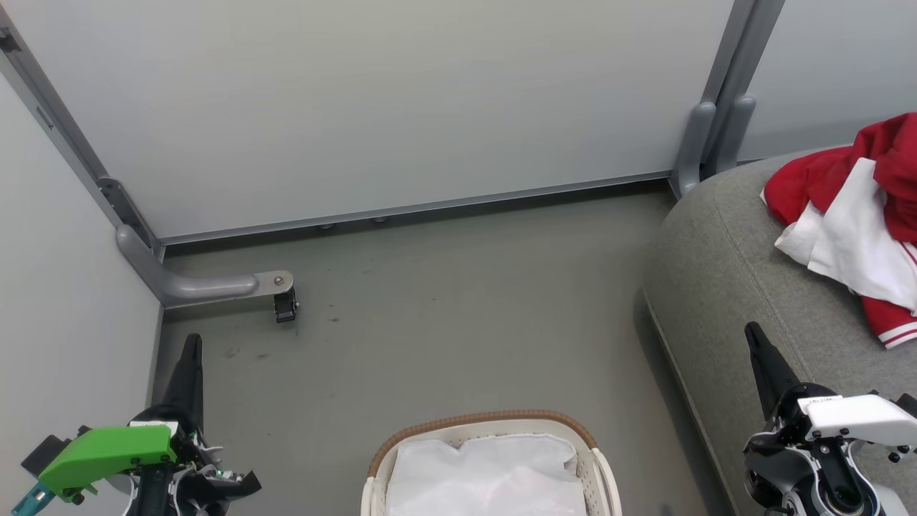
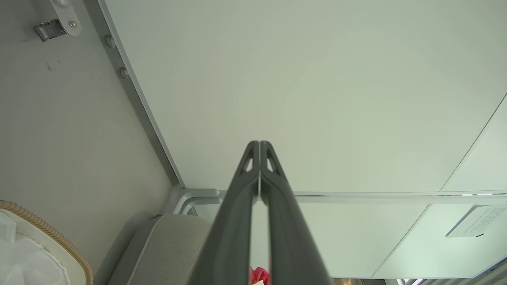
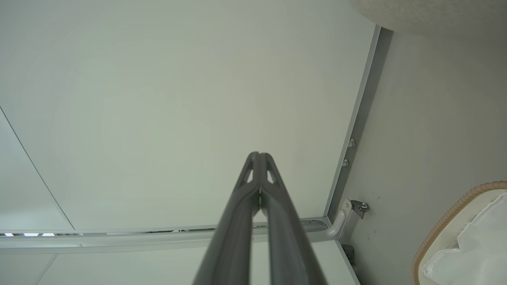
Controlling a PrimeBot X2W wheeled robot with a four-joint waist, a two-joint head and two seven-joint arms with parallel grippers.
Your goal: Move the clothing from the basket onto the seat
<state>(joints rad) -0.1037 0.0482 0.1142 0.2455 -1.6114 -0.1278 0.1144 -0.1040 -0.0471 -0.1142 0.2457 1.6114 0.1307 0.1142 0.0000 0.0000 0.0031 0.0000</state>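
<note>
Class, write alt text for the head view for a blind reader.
Red and white clothing lies heaped on the grey seat at right. The basket, bottom centre, holds its white lining. The left pincer and right pincer are shut.

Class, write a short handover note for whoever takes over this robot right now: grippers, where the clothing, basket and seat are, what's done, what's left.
Left gripper: shut, empty, left of the basket.
Right gripper: shut, empty, by the seat.
Clothing: red and white pile lying on the seat.
Done: the visible part of the basket holds just its white lining.
Left: check the basket's near end, cut off in the head view.
</note>
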